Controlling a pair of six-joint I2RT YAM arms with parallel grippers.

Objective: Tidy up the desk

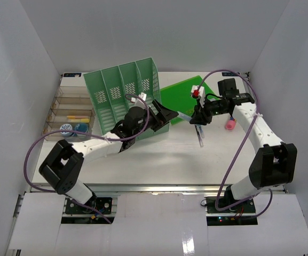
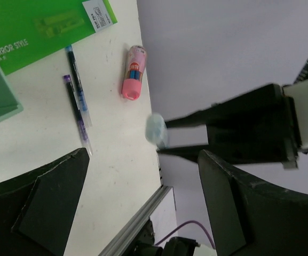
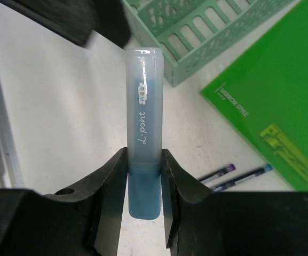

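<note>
3 plain white walls box in the desk (image 1: 180,157): the back wall (image 1: 154,32) rises along its far edge, the left wall (image 1: 15,90) and right wall (image 1: 295,74) along its sides. Light is soft and even, with only faint shadows. Flat white panels (image 1: 159,226) lie beyond the near edge.

Blue marker (image 3: 144,106), clamped in my right gripper (image 3: 143,165): white script runs along the barrel. I read it as "L-point", first letter uncertain. The small sticker (image 3: 141,95) above it is illegible.

Green notebook (image 3: 274,90), right of frame: "MIRROR STYLE" in white at the cover's corner. Its yellow patch (image 3: 284,146) and white corner label (image 2: 99,13) carry print too small to read.
</note>
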